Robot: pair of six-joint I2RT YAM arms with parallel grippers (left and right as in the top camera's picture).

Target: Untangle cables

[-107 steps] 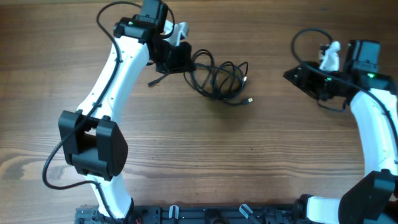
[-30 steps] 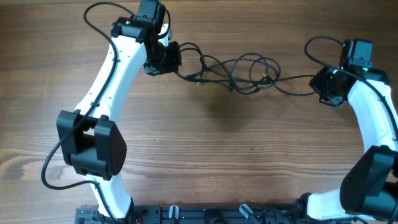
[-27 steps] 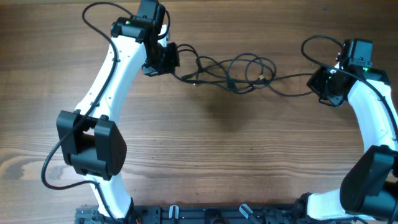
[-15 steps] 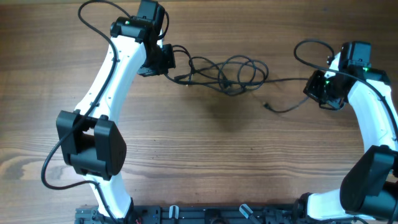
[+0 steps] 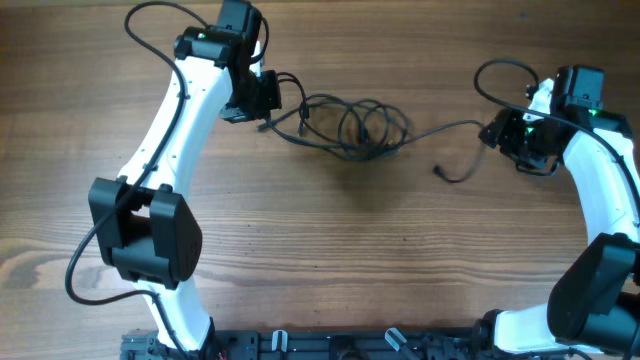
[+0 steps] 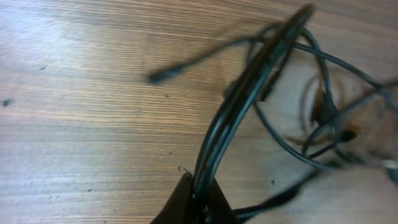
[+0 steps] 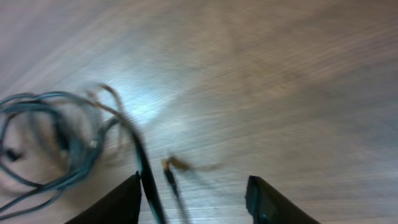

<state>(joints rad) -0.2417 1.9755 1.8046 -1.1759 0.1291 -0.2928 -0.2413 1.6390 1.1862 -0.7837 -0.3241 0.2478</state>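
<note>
The thin black cables (image 5: 350, 125) lie as loose tangled loops on the wooden table, between the arms and left of centre. My left gripper (image 5: 265, 100) is shut on several strands at the bundle's left end; the left wrist view shows the strands (image 6: 249, 93) running out of the closed jaws (image 6: 200, 193). One strand runs right to my right gripper (image 5: 497, 133), and its plug end (image 5: 439, 171) lies loose on the table. In the right wrist view the jaws (image 7: 193, 186) are wide open. A strand (image 7: 146, 168) and a metal-tipped plug (image 7: 168, 165) lie beside the left finger.
The wooden table (image 5: 330, 250) spreads below the cables. Thicker black arm cables loop above the left arm (image 5: 150, 20) and the right arm (image 5: 490, 75). A dark rail (image 5: 350, 345) runs along the front edge.
The cable stretched between the grippers has gone slack. Its plug end dropped onto the table near the right gripper. The loops drew back toward the left gripper, which still holds its strands.
</note>
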